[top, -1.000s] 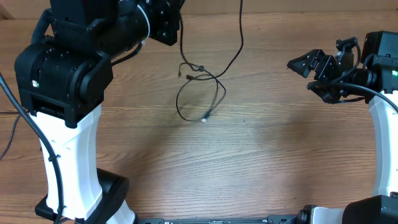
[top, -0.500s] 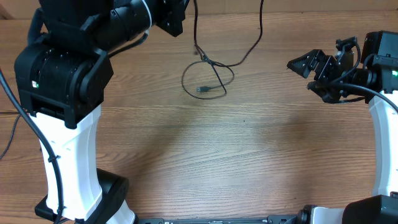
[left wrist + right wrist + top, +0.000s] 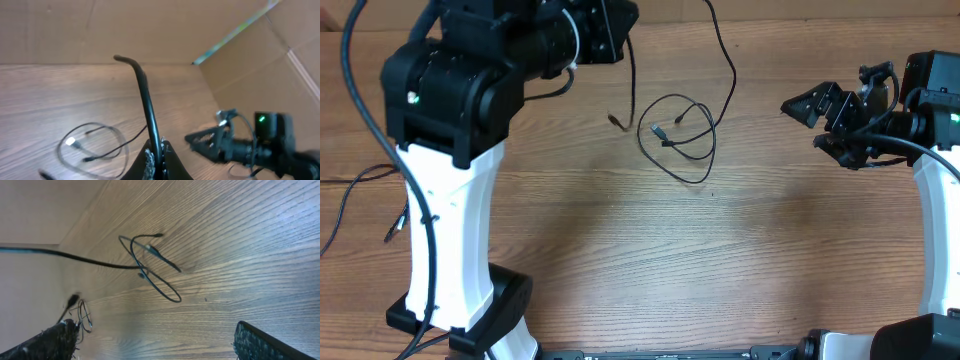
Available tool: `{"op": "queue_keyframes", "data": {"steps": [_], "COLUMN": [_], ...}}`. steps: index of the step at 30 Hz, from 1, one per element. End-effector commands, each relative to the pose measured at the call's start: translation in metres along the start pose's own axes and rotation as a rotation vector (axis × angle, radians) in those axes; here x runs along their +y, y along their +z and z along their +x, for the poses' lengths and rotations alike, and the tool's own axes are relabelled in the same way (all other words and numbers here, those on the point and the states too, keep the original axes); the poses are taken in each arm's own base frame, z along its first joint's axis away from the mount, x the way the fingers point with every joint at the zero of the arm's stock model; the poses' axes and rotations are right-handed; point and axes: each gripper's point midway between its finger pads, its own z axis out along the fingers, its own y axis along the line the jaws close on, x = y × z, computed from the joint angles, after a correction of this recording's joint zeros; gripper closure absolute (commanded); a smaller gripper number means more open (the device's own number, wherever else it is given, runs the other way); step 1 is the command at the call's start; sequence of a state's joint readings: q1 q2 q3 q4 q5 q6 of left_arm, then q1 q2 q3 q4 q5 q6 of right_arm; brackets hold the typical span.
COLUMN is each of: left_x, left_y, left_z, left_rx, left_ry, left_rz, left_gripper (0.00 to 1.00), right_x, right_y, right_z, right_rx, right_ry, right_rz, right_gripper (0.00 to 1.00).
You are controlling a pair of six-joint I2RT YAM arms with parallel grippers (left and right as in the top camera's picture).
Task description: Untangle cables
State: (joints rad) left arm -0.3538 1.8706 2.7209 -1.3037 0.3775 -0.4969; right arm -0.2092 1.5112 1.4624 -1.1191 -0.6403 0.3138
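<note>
Cables (image 3: 682,140) hang looped above the table (image 3: 720,260) near twelve o'clock, with one strand (image 3: 146,100) lifted. Left gripper (image 3: 159,159), at eleven o'clock, is clamped on that strand. Right gripper (image 3: 807,122), at three o'clock, gapes wide and empty. Separation looks underway; next, the right gripper should pin the loop while the strand draws free.

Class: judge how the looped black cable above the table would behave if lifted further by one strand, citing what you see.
Probably floppy: the looped cable hangs in loose, uneven curves above the table. Likely light: it is thin, like the strand shut in the left gripper, which bends along its length. Crossing strands may drag along together.
</note>
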Motion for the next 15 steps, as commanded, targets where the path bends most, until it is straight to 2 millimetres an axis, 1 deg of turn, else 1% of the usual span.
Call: {"op": "queue_keyframes", "data": {"steps": [1, 5, 8, 12, 15], "left_x": [-0.021, -0.043, -0.061, -0.061, -0.052], "left_y": [-0.006, -0.013, -0.025, -0.036, -0.05], "left_z": [-0.008, -0.02, -0.036, -0.06, -0.086], "left_rx": [-0.015, -0.025, -0.059, -0.132, -0.21], "left_ry": [-0.078, -0.105, -0.078, -0.101, -0.14], "left_rz": [0.107, 0.25, 0.366, 0.41, 0.422], "left_gripper": [0.96, 0.96, 0.96, 0.96, 0.96], "right_x": [0.01, 0.01, 0.01, 0.01, 0.01], "right_y": [-0.009, -0.009, -0.009, -0.009, -0.009], "right_z": [-0.006, -0.006, -0.006, -0.006, -0.006], "right_rx": [-0.029, -0.029, -0.029, -0.029, -0.029], "right_ry": [-0.031, -0.031, -0.031, -0.031, -0.031], "right_rz": [-0.018, -0.018, -0.018, -0.018, -0.018], "right_gripper": [0.02, 0.02, 0.02, 0.02, 0.02]}}
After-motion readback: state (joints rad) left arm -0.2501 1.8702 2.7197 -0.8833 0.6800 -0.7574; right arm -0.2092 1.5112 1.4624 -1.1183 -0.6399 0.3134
